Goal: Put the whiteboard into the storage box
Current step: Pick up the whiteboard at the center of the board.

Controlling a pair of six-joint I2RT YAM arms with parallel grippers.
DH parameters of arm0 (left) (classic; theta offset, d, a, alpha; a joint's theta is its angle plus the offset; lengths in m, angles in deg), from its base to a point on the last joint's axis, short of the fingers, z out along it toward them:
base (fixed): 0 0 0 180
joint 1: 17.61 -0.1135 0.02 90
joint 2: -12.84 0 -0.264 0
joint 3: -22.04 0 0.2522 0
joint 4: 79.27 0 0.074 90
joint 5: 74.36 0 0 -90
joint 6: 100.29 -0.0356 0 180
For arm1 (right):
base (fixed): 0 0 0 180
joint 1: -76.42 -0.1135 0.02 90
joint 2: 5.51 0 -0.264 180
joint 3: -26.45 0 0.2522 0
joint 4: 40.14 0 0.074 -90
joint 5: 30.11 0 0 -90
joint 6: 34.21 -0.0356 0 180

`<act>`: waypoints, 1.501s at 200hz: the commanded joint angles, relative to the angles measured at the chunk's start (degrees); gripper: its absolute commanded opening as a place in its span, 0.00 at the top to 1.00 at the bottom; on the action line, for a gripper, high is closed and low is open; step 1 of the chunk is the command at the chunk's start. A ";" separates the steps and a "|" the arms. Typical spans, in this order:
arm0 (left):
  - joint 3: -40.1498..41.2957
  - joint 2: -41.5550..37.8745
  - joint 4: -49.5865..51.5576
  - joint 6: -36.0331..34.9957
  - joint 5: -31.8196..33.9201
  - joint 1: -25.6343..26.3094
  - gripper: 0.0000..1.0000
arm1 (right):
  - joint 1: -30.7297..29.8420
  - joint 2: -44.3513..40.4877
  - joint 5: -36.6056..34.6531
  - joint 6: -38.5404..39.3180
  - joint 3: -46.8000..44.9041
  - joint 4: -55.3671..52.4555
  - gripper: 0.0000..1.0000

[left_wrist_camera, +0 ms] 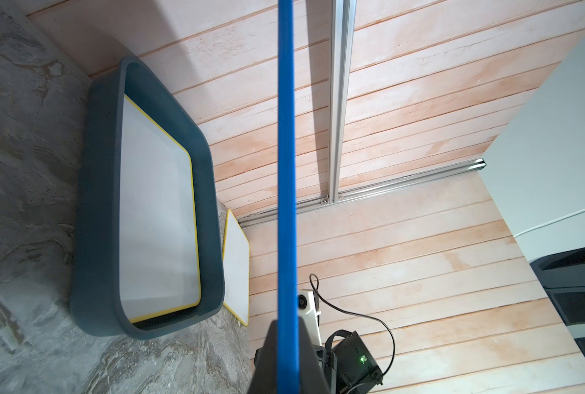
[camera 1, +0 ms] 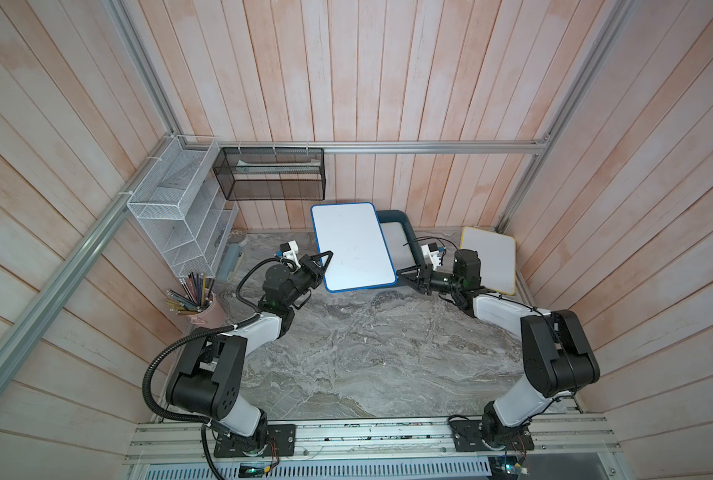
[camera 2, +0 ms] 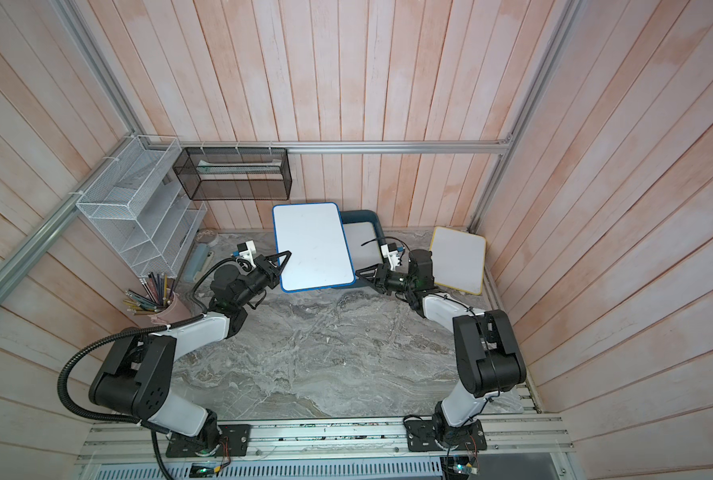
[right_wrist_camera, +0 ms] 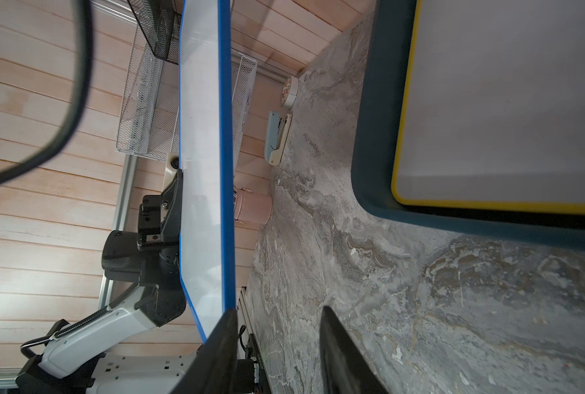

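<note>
While the left gripper (camera 1: 325,261) was clamped on the left edge of the blue-framed whiteboard (camera 1: 352,245), the board was held up off the table (camera 1: 367,345), its far right part over the storage box (camera 1: 405,221). The right gripper (right_wrist_camera: 277,308) sat at the board's near right corner with its jaws apart, gripping nothing. The box held a yellow-framed whiteboard (left_wrist_camera: 158,211). A second yellow-framed board (camera 1: 490,259) leaned at the right wall.

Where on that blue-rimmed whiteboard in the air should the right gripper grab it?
Probably the thin long rim of the blue-rimmed whiteboard facing the right gripper, approached edge-on from the right: the board is a flat slab, and the left gripper is shut on the opposite rim.
</note>
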 commanded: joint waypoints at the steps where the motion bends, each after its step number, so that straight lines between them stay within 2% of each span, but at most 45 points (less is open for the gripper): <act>1: -4.03 1.43 -7.25 0.49 -0.04 1.64 1.00 | -2.08 0.24 2.11 -4.04 -0.16 8.01 0.59; 46: -4.92 3.26 -8.26 1.05 1.11 2.29 1.00 | -3.00 1.29 3.28 -10.84 -0.99 17.92 0.60; 79: -5.29 4.29 -9.59 1.70 2.61 2.70 1.00 | -3.66 2.25 2.53 -14.01 -2.11 22.90 0.66; 106: -6.19 6.33 -10.77 3.09 2.78 3.33 1.00 | -3.76 3.49 1.13 -18.37 -3.11 30.04 0.78; 144: -5.84 9.09 -13.45 5.39 1.00 3.92 1.00 | -2.89 4.25 0.51 -19.62 -3.08 32.03 0.96; 151: -5.35 9.01 -13.67 5.53 1.07 3.90 0.95 | -2.47 4.23 0.55 -19.77 -3.25 32.44 1.00; 175: -4.03 8.17 -12.34 4.74 1.04 3.72 0.70 | -0.29 3.90 1.02 -20.91 -4.17 33.73 1.00; 206: -3.31 7.58 -10.35 3.79 0.29 3.14 0.51 | 2.29 3.42 1.85 -21.20 -4.71 33.91 1.00; 270: -0.07 5.24 -7.66 2.85 -1.73 -0.93 0.45 | 7.48 5.17 4.09 -20.39 -2.88 31.21 1.00; 300: 2.07 3.16 -5.00 0.87 -2.24 -1.32 0.45 | 11.39 8.19 5.38 -12.83 0.68 21.31 1.00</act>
